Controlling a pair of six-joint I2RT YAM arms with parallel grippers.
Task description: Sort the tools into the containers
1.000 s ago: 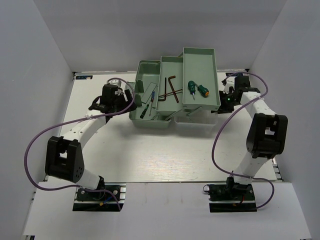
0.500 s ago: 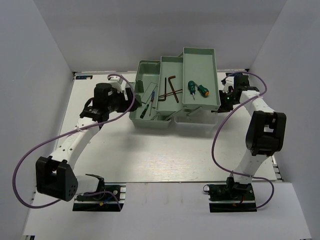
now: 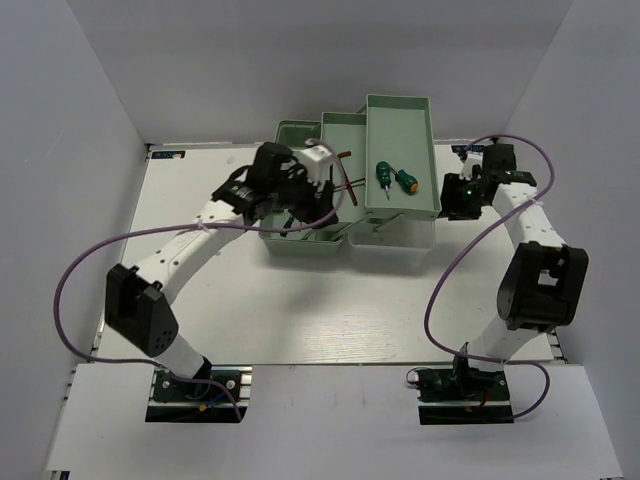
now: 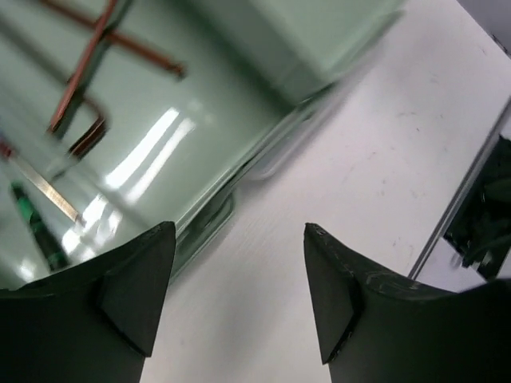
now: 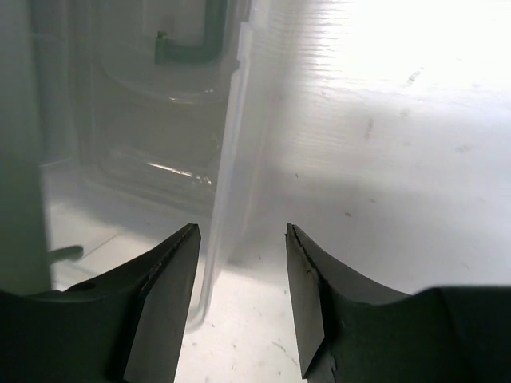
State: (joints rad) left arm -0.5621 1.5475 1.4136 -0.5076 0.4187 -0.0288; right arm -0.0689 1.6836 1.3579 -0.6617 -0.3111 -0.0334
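We find the green-handled screwdrivers (image 3: 381, 172) lying side by side in the right-hand tray (image 3: 400, 120) of the open toolbox (image 3: 300, 248), which stands at the far centre of the table (image 3: 330, 300). The reddish-brown hex keys (image 4: 100, 32) lie crossed in the middle tray (image 3: 340, 132), partly hidden from above by the left arm (image 3: 190, 245). A thin precision screwdriver (image 4: 48, 189) rests beside them, blurred. The left gripper (image 4: 237, 231) hangs over the toolbox's near edge, fingers spread wide, nothing between them. The right gripper (image 5: 241, 230) sits low at the toolbox's right side, fingers apart. The edge of the translucent bin (image 5: 227, 159) stands in the gap, and we cannot tell whether either finger touches it.
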